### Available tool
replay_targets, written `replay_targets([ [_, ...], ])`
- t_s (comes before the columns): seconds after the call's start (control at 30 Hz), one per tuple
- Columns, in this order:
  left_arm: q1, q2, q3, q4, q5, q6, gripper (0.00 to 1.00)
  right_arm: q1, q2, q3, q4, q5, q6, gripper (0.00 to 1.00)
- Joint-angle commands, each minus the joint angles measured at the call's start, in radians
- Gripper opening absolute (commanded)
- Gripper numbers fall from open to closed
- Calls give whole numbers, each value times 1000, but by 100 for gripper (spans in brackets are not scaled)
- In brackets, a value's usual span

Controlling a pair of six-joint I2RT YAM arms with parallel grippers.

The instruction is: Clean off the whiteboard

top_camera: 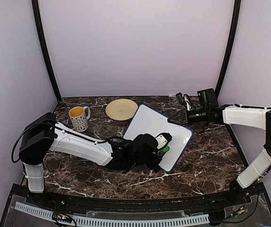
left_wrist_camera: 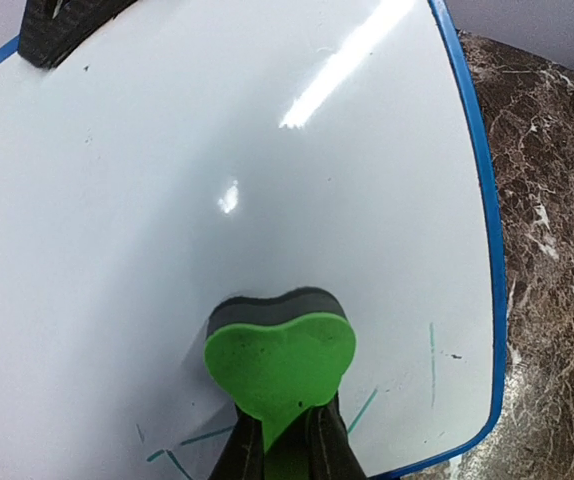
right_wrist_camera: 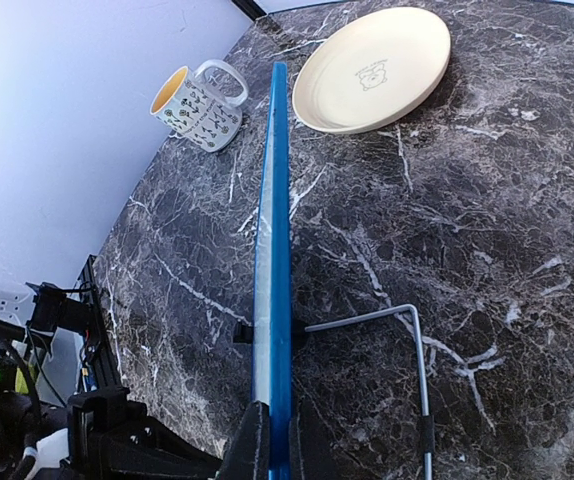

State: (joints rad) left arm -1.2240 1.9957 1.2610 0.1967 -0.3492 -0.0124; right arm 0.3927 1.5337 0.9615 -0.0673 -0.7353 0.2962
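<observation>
The whiteboard (top_camera: 150, 133) with a dark-blue frame lies tilted at the table's middle. My right gripper (top_camera: 177, 119) is shut on its far right edge; in the right wrist view the board shows edge-on (right_wrist_camera: 273, 250) between the fingers. My left gripper (top_camera: 163, 147) is shut on a green heart-shaped eraser (left_wrist_camera: 279, 362) with a dark felt face, pressed against the board surface (left_wrist_camera: 217, 180) near its front corner. Thin teal marker lines (left_wrist_camera: 433, 350) show beside the eraser, near the board's lower edge.
A round yellow plate (top_camera: 121, 109) and a patterned mug (top_camera: 79, 117) with a yellow inside stand behind the board at left. A bent wire stand (right_wrist_camera: 407, 350) sticks out from the board's back. Dark marble table (top_camera: 206, 161); walls enclose the back and sides.
</observation>
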Motion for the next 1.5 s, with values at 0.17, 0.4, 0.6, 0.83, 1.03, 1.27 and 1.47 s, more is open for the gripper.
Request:
replay_targets([
  [0.17,135,9,-210,90,-31,-124,0,28,18,-11,-60,20,-16,0],
  [0.4,192,-13,-250,122,-55,-138,0,28,17,-9,-62,22,-20,0],
  [0.6,194,-15,-275,138,-58,-162,0,28,18,-9,-58,22,-17,0],
  [0.83,112,24,-260,207,-42,-83,0,27,22,-10,-55,24,-13,0],
  [1.03,40,72,-207,230,-12,-66,0,28,27,-12,-49,22,-9,0],
  [1.27,36,51,-255,271,19,-81,0,28,29,-8,-55,23,-14,0],
  [1.47,92,6,-353,345,60,-132,0,28,30,-9,-49,14,-14,0],
])
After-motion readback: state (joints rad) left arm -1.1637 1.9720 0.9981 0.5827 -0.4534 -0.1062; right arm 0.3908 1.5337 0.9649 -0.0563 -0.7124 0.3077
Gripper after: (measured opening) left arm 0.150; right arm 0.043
